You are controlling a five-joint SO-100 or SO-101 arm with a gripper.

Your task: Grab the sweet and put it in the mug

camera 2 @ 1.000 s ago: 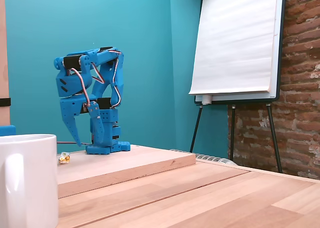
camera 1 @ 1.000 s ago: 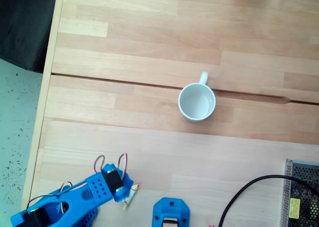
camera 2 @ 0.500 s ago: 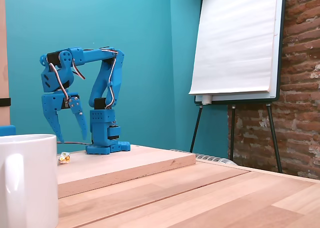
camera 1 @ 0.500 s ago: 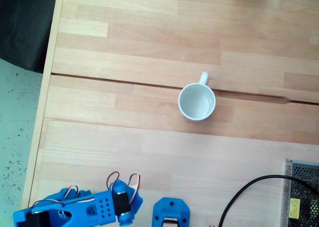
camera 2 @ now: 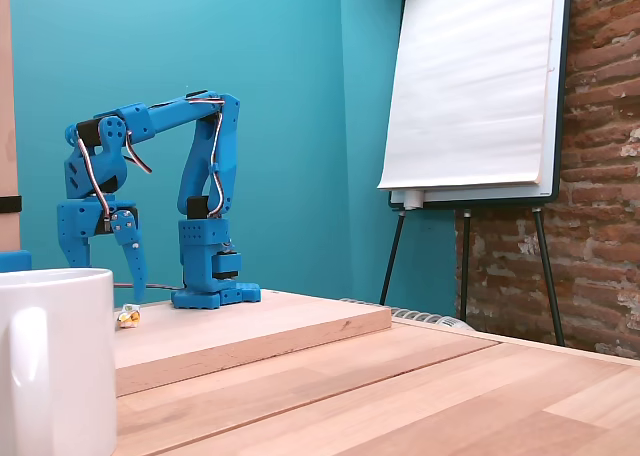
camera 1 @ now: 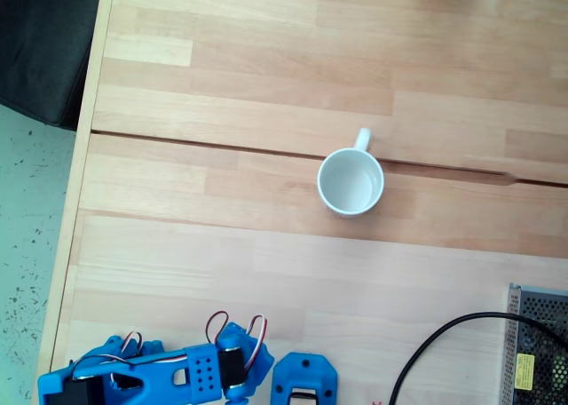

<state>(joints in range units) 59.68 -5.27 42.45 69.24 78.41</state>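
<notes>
The blue gripper (camera 2: 112, 294) has come down lower than before, right over the sweet (camera 2: 128, 318). Its fingers are spread wide and hold nothing. The mug (camera 1: 351, 182) has not moved.

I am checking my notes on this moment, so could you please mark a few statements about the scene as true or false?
1. The mug stands upright and has nothing inside. True.
2. The sweet already lies in the mug. False: in the side fixed view it lies on the raised wooden board, near the arm.
3. The gripper hangs over the board with its fingers pointing down. True.
4. The mug's handle points toward the arm. False: in the top-down fixed view it points away, toward the picture's upper edge.
5. A black cable lies at the lower right of the top-down view. True.
</notes>
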